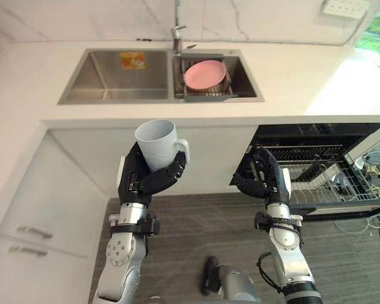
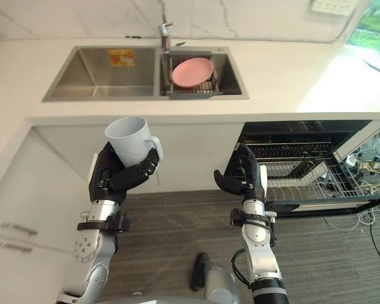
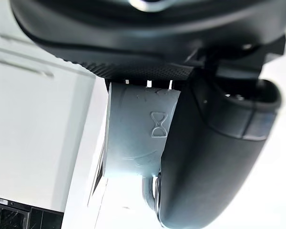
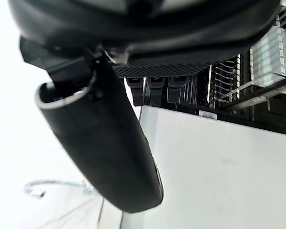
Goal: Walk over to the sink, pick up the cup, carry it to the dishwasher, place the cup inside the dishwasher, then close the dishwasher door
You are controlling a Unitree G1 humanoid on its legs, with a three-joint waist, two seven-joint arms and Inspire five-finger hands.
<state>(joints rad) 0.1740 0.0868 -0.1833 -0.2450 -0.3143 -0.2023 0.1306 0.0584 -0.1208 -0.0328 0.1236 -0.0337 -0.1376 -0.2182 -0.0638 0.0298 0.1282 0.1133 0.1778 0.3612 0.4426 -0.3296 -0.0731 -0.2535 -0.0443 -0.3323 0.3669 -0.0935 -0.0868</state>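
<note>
Here the cup [image 1: 157, 144], a pale mug with its mouth up and its handle turned to the robot's right, is up in the air in the left hand [image 1: 142, 180]. The dark fingers [image 1: 161, 179] curl round its lower half and the rim stands clear above them, tipped slightly. In the left wrist view the cup's wall [image 3: 138, 133] lies pressed between the palm and the thumb [image 3: 214, 157], and a small hourglass mark shows on it. The cup hangs in front of the white cabinet front [image 1: 209, 155], a little higher than the top of the desk [image 1: 25, 82].

The right hand [image 1: 269, 180] is held lower, well apart from the cup. Its fingers are loose and spread, and it holds nothing. Just beyond it the dishwasher [image 1: 316, 136] stands open, with its wire rack [image 1: 329, 180] pulled out over the lowered door [image 1: 342, 209].

Farther back, set into the desk, is a steel sink [image 1: 114, 95] with two basins. The left basin has an orange sticker [image 1: 132, 60] on its back wall. The right basin holds a dark drain rack [image 1: 209, 96] with a pink plate [image 1: 204, 74] leaning in it. The tap [image 1: 177, 31] rises behind the divider between the basins. White drawers [image 1: 25, 234] run down the robot's left side, and grey plank floor [image 1: 202, 234] lies below the hands.
</note>
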